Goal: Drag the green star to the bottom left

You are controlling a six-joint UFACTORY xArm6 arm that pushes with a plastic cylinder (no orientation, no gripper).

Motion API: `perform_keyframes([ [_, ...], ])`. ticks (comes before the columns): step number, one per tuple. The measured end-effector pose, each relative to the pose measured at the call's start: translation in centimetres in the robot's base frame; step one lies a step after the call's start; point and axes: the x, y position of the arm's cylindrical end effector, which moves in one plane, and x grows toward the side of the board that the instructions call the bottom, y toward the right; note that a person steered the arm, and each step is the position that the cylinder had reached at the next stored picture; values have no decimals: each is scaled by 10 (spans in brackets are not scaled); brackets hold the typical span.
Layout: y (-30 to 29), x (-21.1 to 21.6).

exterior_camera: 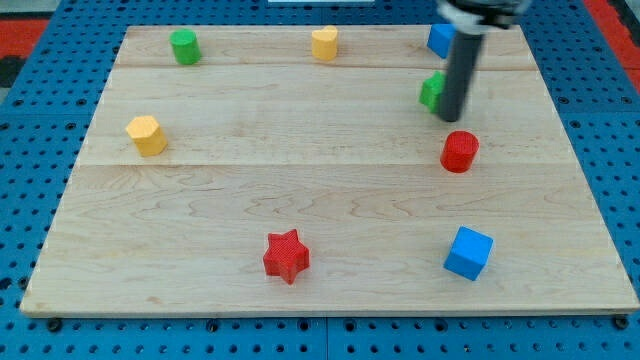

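The green star (pixel 431 91) sits at the view's upper right, mostly hidden behind my dark rod, so only its left part shows. My tip (pixel 451 119) stands just right of and slightly below the star, seemingly touching it. A red cylinder (pixel 460 151) lies just below the tip. A blue block (pixel 439 40) lies above it, partly hidden by the arm.
A green cylinder (pixel 184 46) is at the top left, a yellow block (pixel 324 43) at the top middle, a yellow hexagon (pixel 147 135) at the left. A red star (pixel 286 256) and a blue cube (pixel 468 252) lie near the bottom. The wooden board (pixel 300 190) rests on blue pegboard.
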Motion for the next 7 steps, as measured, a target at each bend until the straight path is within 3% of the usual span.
perform_keyframes([
  [1,58,-6],
  [2,31,-29],
  [5,-144,-49],
  [6,-222,3],
  [7,-296,19],
])
